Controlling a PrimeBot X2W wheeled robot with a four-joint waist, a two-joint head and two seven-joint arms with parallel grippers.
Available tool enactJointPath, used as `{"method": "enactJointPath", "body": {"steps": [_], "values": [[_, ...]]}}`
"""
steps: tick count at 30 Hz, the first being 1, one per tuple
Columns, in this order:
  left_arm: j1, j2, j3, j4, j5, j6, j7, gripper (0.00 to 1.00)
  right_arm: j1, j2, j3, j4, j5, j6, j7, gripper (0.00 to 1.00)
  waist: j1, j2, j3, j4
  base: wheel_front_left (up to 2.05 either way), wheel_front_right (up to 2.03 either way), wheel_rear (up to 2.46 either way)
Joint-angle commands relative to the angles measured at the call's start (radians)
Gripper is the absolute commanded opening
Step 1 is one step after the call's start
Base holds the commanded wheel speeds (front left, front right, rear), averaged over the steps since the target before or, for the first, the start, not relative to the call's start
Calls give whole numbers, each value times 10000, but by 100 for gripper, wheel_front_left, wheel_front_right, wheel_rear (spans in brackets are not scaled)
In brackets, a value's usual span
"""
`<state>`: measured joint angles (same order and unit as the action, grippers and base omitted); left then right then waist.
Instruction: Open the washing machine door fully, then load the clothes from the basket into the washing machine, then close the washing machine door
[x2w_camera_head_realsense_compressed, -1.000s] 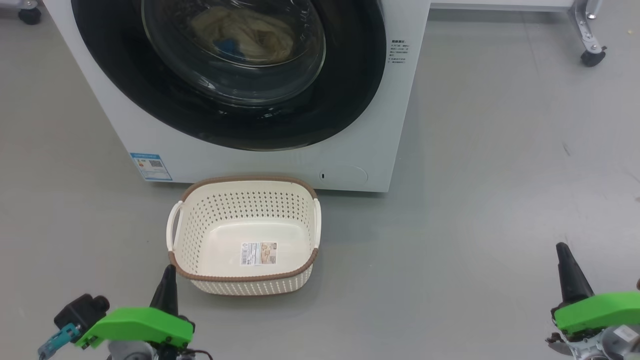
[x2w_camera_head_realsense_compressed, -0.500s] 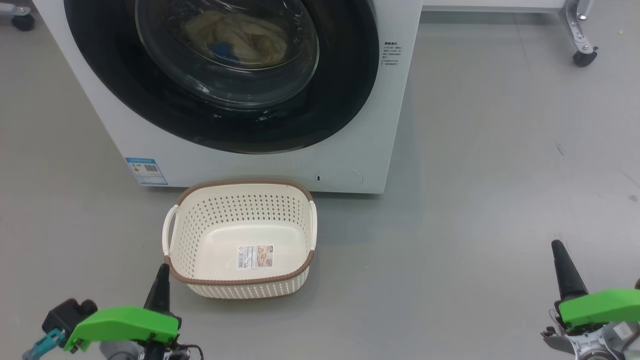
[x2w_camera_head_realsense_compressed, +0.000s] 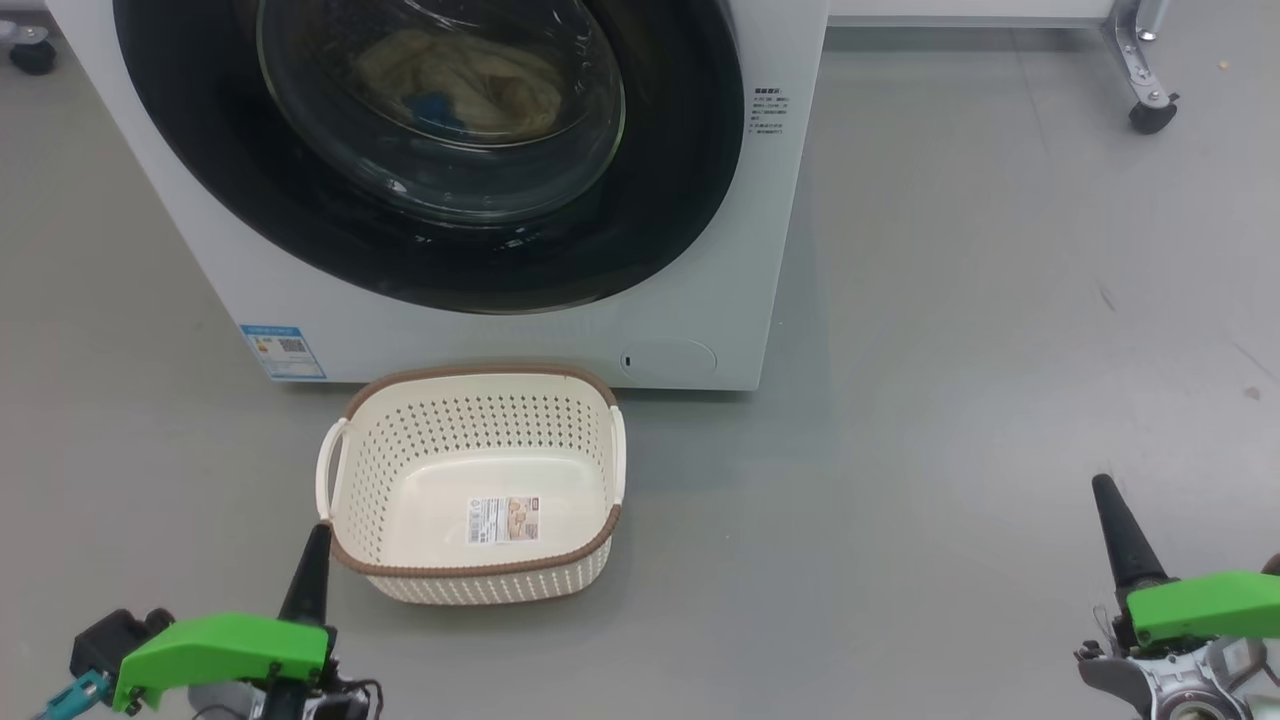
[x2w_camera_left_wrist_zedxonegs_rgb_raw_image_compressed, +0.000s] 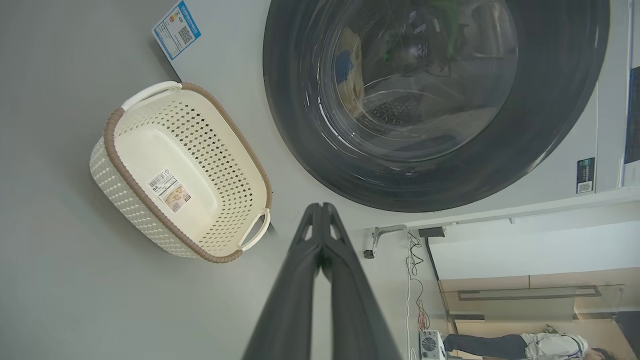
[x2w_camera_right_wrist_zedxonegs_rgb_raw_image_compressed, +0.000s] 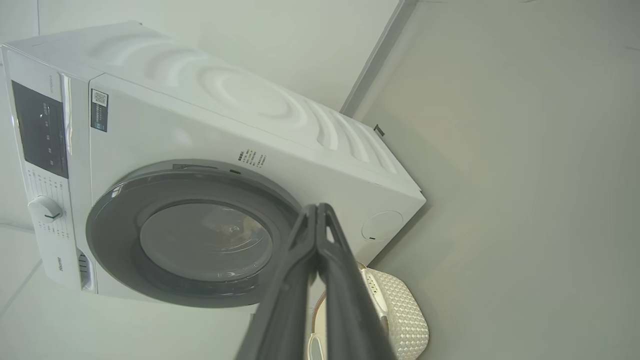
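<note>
On the white front-load washing machine (x2w_camera_head_realsense_compressed: 500, 335), the black-rimmed door (x2w_camera_head_realsense_compressed: 680, 200) is shut over cream-yellow clothes (x2w_camera_head_realsense_compressed: 460, 80); blue QR sticker (x2w_camera_head_realsense_compressed: 283, 351) at seven o'clock, barcode-labelled cream perforated basket (x2w_camera_head_realsense_compressed: 480, 585) at six; left gripper (x2w_camera_left_wrist_zedxonegs_rgb_raw_image_compressed: 320, 209), right gripper (x2w_camera_right_wrist_zedxonegs_rgb_raw_image_compressed: 317, 209) pressed together

No wording is legible. Just beyond the left fingers (x2w_camera_head_realsense_compressed: 308, 580), a barcode label (x2w_camera_head_realsense_compressed: 503, 520) lies inside the basket (x2w_camera_head_realsense_compressed: 480, 375). Farther on, the washing machine (x2w_camera_head_realsense_compressed: 700, 330) wears a blue QR-code sticker (x2w_camera_head_realsense_compressed: 283, 351) and lines of tiny unreadable print (x2w_camera_head_realsense_compressed: 768, 108).

A metal leg with a black caster (x2w_camera_head_realsense_compressed: 1152, 113) stands on the grey floor (x2w_camera_head_realsense_compressed: 980, 330).
</note>
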<state>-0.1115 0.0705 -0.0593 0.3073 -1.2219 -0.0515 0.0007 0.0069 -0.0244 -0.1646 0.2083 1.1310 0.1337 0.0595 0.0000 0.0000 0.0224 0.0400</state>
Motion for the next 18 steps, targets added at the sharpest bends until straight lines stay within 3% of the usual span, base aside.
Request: {"method": "enactJointPath", "body": {"steps": [1,18], "values": [[-149,52,428,-393,-249,-112,94,0,-600,-202,153,-261,322,-20,73,0,0,0,-7,-14,0,0,0],[-66,-63,1029,-495,-1903,-424,570,0,-851,-227,316,26,2363,-25,285,0,0,0,-92,-191,0,0,0]]}}
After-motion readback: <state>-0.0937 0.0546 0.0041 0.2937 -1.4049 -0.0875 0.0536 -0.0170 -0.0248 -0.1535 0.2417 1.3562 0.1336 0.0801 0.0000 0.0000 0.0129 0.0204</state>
